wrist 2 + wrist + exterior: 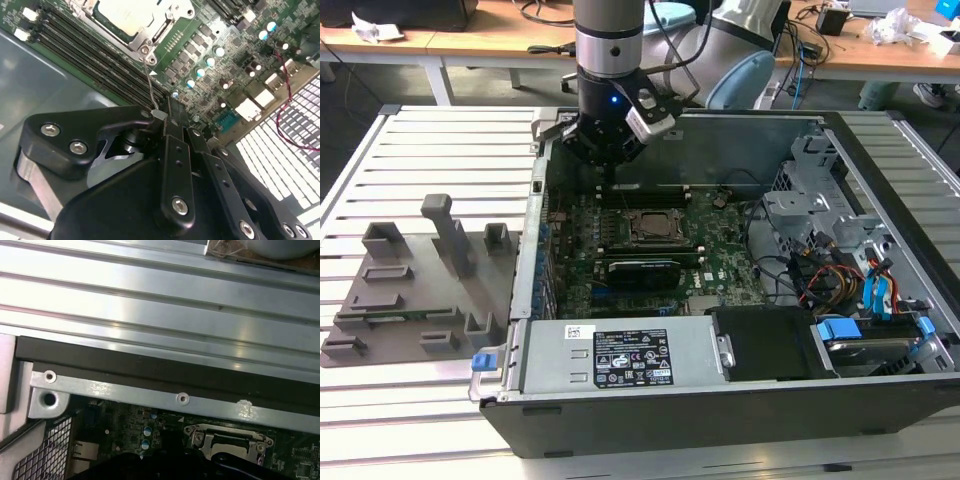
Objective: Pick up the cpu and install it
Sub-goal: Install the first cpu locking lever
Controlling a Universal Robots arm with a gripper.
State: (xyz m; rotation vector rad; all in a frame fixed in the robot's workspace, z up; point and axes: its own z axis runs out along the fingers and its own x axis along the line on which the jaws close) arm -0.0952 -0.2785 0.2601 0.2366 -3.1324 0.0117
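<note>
A: Where is the cpu [122,17]?
B: In the second wrist view its pale silver-grey square top lies flat in the socket frame [150,37] on the green motherboard [720,240], inside the open computer case [880,150].
A: And the arm?
B: The arm [610,40] stands upright over the case's far left corner in the exterior view; its fingers [175,150] are pressed together, holding nothing, just above the socket's thin wire lever [150,82].
A: Any writing?
B: A white label [630,357] on the near grey box; its print is too small to make out.
</note>
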